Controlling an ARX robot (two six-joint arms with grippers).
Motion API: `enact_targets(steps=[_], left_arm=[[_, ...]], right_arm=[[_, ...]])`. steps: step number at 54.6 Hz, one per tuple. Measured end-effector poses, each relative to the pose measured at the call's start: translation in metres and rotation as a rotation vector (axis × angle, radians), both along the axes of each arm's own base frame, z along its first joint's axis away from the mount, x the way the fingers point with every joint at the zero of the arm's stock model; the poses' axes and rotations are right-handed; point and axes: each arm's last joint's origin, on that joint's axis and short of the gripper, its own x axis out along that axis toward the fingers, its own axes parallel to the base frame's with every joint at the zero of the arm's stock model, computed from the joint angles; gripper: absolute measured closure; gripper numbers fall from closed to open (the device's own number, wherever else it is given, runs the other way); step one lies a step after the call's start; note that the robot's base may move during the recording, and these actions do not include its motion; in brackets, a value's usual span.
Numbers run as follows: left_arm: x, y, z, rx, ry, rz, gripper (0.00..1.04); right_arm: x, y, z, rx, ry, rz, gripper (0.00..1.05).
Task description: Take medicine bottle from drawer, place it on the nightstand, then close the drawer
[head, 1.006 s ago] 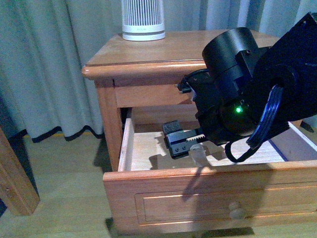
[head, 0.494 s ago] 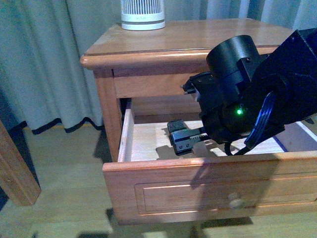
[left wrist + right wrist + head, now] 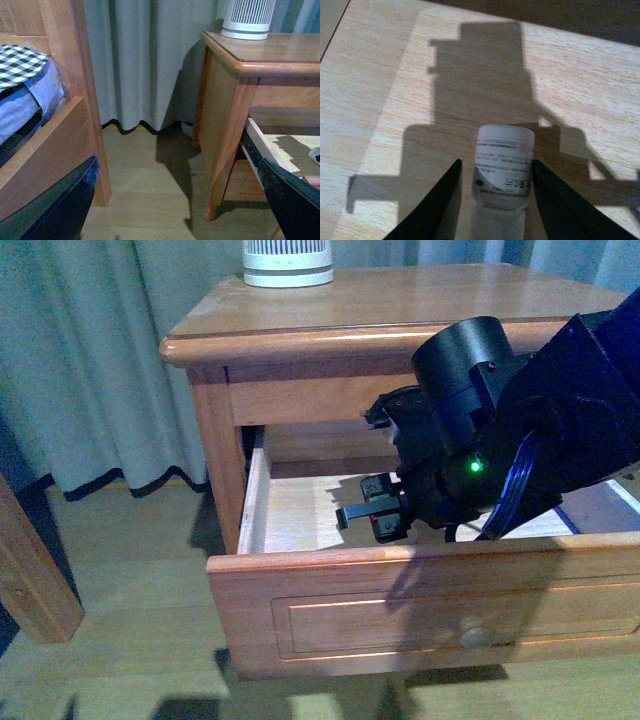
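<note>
Within right gripper (image 3: 496,163) (loosely): medicine bottle (image 3: 503,172)

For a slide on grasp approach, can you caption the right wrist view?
Right gripper straddling the medicine bottle over the drawer floor's pale wood, a gap showing on one side.

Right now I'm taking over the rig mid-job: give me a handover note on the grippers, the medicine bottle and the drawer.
Right gripper: open, inside the drawer, fingers either side of the medicine bottle, not yet closed on it.
Left gripper: open, empty, off to the side of the nightstand.
Done: drawer pulled open, bottle lined up.
Left: grip the bottle, set it on the nightstand top, close the drawer.
</note>
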Motion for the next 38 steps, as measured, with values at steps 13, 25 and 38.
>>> enact_targets(steps=[13,25,38], left_arm=[[0.0,0.0,0.0,0.0,0.0,0.0,0.06],[0.0,0.0,0.0,0.0,0.0,0.0,0.06],[0.0,0.0,0.0,0.0,0.0,0.0,0.06]], right_arm=[[-0.001,0.0,-0.001,0.017,-0.001,-0.005,0.78],[-0.016,-0.002,0.01,0.051,0.003,0.005,0.78],[-0.049,-0.007,0.078,0.157,-0.117,0.062,0.78]])
